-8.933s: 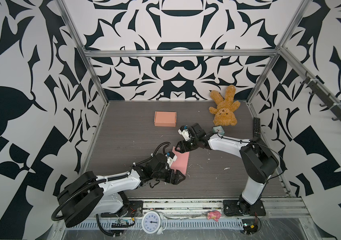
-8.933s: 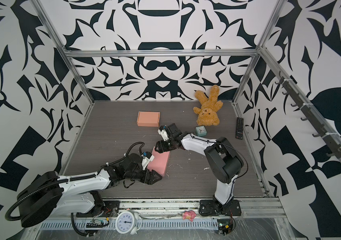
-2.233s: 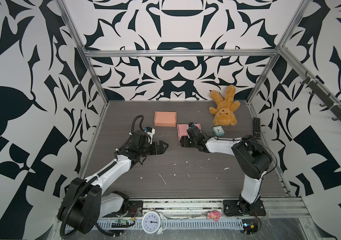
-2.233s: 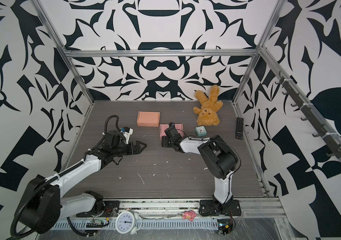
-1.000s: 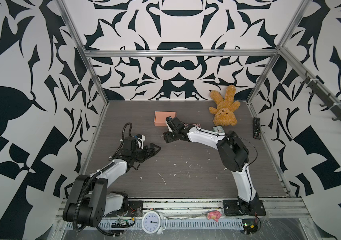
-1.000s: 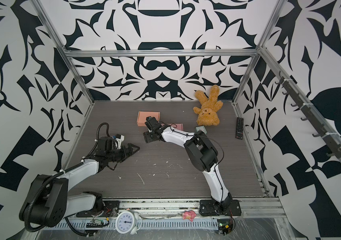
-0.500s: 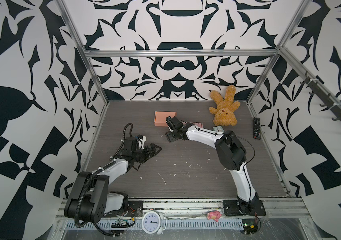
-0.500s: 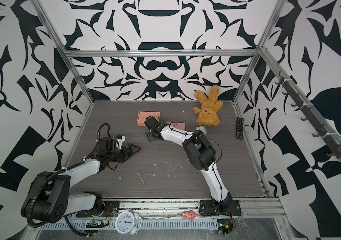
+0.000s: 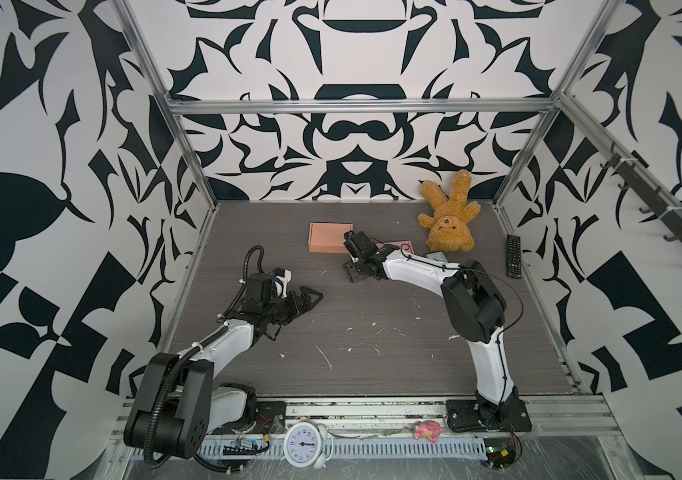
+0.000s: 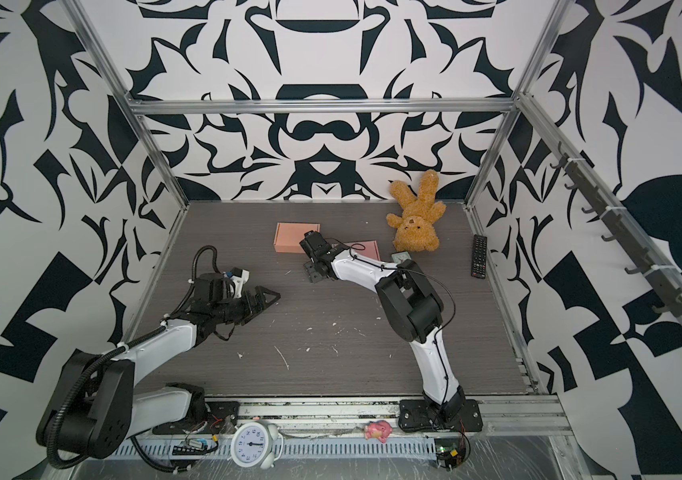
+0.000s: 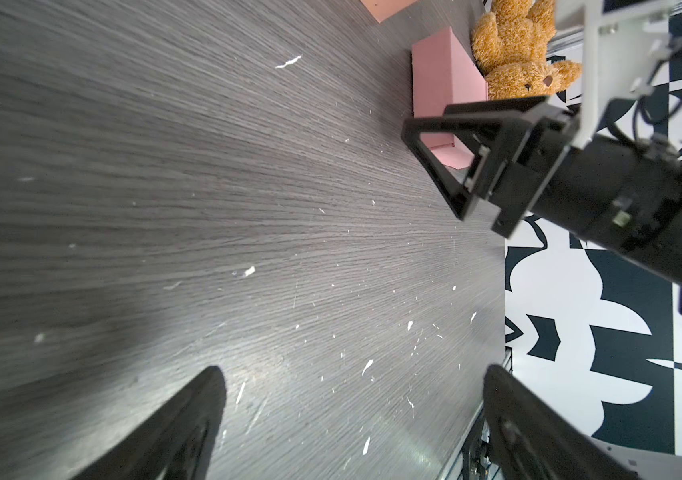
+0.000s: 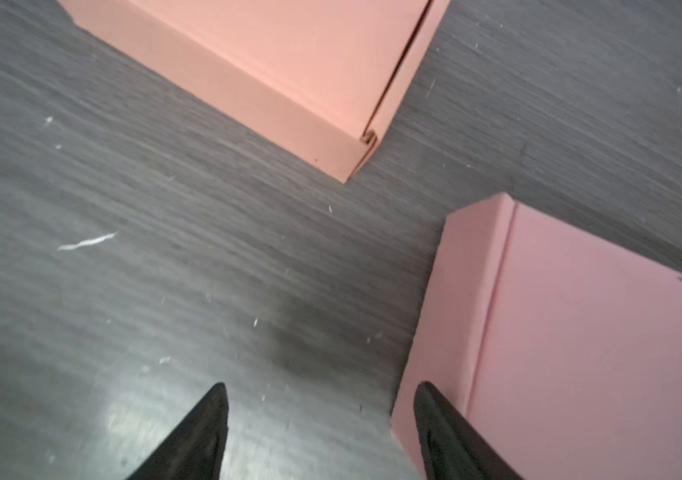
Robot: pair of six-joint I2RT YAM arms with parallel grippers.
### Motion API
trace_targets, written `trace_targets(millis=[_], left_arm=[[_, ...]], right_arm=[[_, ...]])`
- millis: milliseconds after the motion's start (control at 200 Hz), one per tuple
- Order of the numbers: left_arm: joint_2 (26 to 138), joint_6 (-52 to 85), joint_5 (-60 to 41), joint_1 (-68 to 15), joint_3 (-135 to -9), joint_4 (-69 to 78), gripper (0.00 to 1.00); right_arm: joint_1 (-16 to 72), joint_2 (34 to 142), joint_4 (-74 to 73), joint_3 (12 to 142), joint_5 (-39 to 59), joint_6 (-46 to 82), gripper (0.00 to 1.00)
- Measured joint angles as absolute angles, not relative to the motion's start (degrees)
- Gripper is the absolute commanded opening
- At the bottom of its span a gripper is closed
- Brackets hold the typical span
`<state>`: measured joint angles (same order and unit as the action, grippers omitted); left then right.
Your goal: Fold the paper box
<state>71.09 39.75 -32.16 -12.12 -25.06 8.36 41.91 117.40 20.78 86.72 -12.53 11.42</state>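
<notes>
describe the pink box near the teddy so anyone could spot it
Find the teddy bear by the back wall. Left of it in a top view lies the pink box, partly behind the right arm. It is cooler pink than the salmon box further left.

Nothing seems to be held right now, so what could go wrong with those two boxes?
The open right pincer hangs right beside a corner of the pink box; a sideways move could shove or dent it. The orange box lies close too, so a swing might knock it.
</notes>
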Motion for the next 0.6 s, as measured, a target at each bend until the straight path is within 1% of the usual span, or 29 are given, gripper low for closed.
trace_targets(millis=[285, 465, 600], left_arm=[[69.69, 39.81, -32.16, -12.12, -25.06, 8.29, 0.99], [69.84, 40.1, -32.36, -12.12, -25.06, 8.91, 0.99], [69.84, 40.29, -32.45, -12.12, -25.06, 9.28, 0.99]], right_arm=[[43.4, 99.59, 13.96, 70.65, -12.1, 15.2, 0.72], [41.19, 95.29, 10.9, 61.12, -12.21, 17.89, 0.71], [38.61, 94.35, 8.38, 56.03, -11.88, 20.01, 0.7]])
